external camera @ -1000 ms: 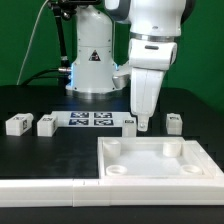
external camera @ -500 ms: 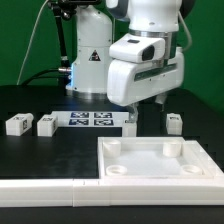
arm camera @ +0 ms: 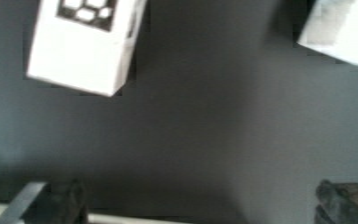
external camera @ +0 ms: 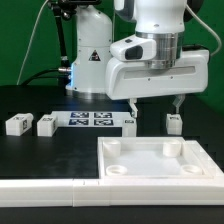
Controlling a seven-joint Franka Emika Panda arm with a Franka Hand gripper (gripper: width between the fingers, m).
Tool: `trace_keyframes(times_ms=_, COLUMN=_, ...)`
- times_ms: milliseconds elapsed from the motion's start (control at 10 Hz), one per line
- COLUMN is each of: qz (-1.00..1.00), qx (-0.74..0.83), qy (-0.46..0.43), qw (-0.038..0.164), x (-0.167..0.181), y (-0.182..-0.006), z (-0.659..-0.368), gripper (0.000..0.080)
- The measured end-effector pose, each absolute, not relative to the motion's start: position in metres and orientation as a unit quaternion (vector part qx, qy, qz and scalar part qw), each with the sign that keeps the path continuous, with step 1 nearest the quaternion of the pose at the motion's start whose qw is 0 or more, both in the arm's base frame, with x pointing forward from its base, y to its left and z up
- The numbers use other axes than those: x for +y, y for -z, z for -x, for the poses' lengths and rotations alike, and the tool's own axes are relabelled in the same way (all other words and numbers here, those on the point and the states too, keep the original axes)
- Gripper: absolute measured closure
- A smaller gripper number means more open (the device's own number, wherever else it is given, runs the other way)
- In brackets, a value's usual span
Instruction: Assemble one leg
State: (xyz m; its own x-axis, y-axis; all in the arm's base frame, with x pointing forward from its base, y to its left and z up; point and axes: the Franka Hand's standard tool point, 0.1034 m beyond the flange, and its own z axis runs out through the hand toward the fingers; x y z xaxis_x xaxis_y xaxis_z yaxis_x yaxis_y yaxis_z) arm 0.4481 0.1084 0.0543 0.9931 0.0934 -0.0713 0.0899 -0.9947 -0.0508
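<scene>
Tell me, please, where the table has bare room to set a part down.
Best is the black table between the marker board, the white tray and the white front strip. A narrower gap lies between the exterior view's rightmost leg and the next leg, under the open tool. The back row is crowded.

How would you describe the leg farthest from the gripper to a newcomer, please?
Start at the marker board on the table. Two white blocks lie to the exterior view's left of it. The leg is the outer one, beyond its neighbour.
</scene>
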Motion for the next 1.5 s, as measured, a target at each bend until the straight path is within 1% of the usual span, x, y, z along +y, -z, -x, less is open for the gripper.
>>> trace_keyframes(times_ms=100, qz=0.998, qx=0.037, qy=-0.038, qw=0.029, x=0.118, y=-0.049, z=-0.433, gripper=0.0151)
trace_keyframes(times_ms=200, qz=0.994, qx=0.097, qy=-0.046, qw=0.028, x=0.129, y=-0.047, z=-0.419, gripper=0.0151)
trace_keyframes(times_ms=500, qz=0.995, qx=0.083, qy=-0.052, qw=0.035, x=0.167, y=-0.045, z=-0.403, gripper=0.0151)
trace_keyframes(times_ms=700, qz=0.994, qx=0.072, qy=-0.075, qw=0.032, x=0.16, y=-0.045, z=-0.403, gripper=0.0151)
trace_keyframes(times_ms=800, qz=0.992, qx=0.063, qy=-0.102, qw=0.028, x=0.158, y=-0.044, z=-0.399, gripper=0.0151)
trace_keyframes(times_ms=900, qz=0.983, qx=0.056, qy=-0.171, qw=0.027, x=0.156, y=-0.045, z=-0.393, gripper=0.0151)
trace_keyframes(times_ms=1000, qz=0.981, qx=0.059, qy=-0.185, qw=0.029, x=0.161, y=-0.041, z=-0.4, gripper=0.0151)
trace_keyframes(times_ms=1100, qz=0.971, qx=0.054, qy=-0.232, qw=0.026, x=0.163, y=-0.04, z=-0.388, gripper=0.0151)
trace_keyframes(times_ms=1200, qz=0.956, qx=0.053, qy=-0.286, qw=0.027, x=0.166, y=-0.042, z=-0.387, gripper=0.0151)
trace_keyframes(times_ms=1300, qz=0.949, qx=0.054, qy=-0.309, qw=0.029, x=0.169, y=-0.041, z=-0.392, gripper=0.0151)
trace_keyframes(times_ms=1400, qz=0.933, qx=0.053, qy=-0.354, qw=0.027, x=0.169, y=-0.042, z=-0.386, gripper=0.0151)
trace_keyframes(times_ms=1500, qz=0.914, qx=0.051, qy=-0.403, qw=0.026, x=0.17, y=-0.039, z=-0.386, gripper=0.0151)
